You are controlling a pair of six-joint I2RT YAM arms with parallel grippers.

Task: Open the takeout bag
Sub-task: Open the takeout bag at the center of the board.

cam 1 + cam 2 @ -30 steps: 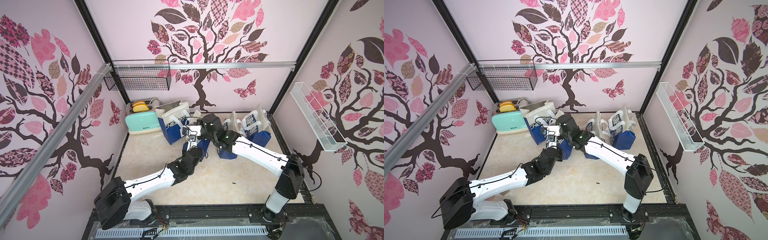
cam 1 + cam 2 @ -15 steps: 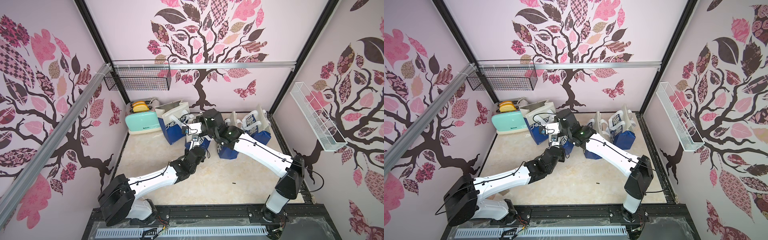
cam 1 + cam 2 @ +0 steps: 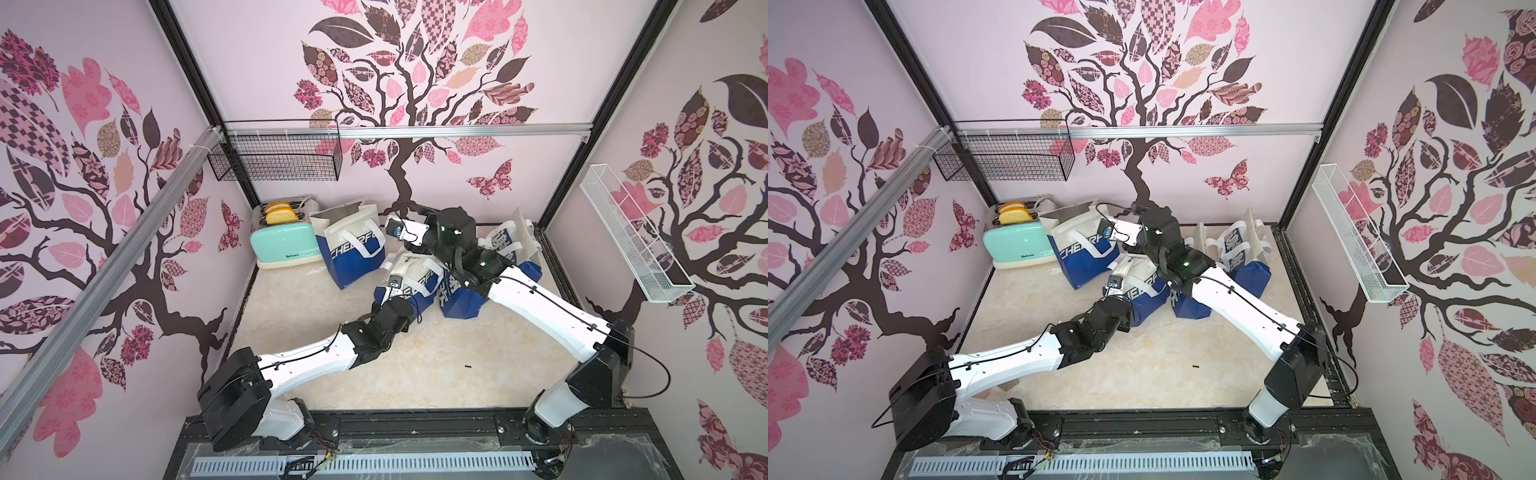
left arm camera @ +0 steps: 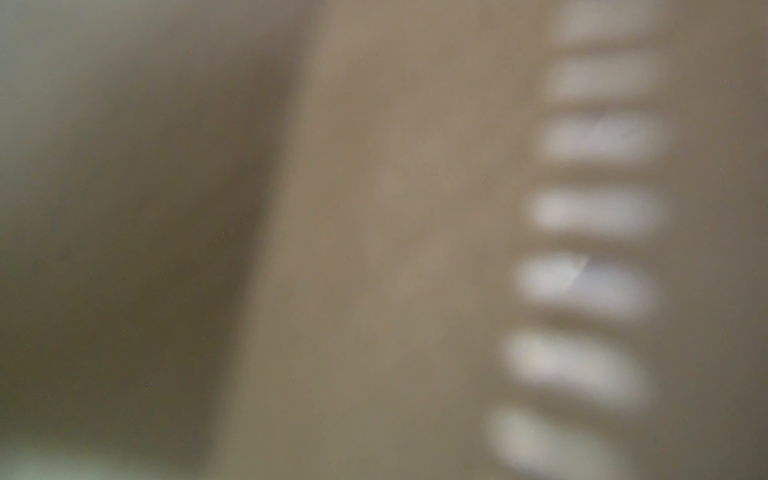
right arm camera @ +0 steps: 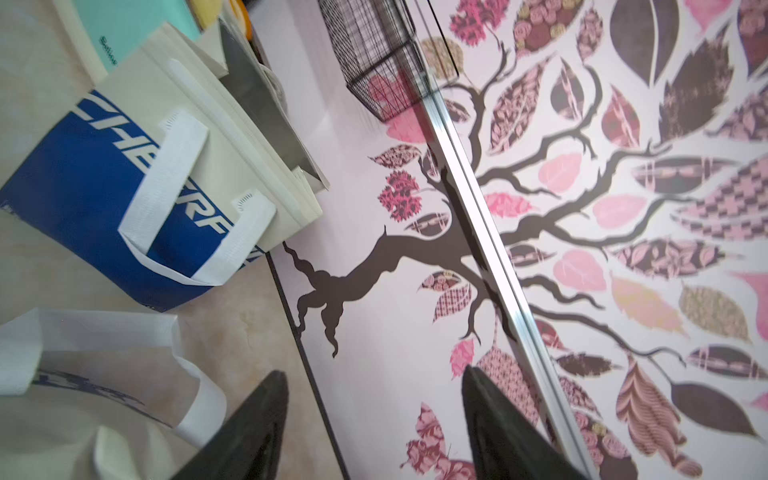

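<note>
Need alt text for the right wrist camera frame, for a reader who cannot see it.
The right gripper stands open and empty, aimed at the tree-patterned wall. A blue-and-white bag stands open next to a mint toaster; a second bag's white handle lies nearer.

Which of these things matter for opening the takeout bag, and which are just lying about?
Job: middle takeout bag; right pincer, open.
Lying about: toaster; open bag beside it; half-hidden blue bag; corner bag; black wire basket; white wire basket.
</note>
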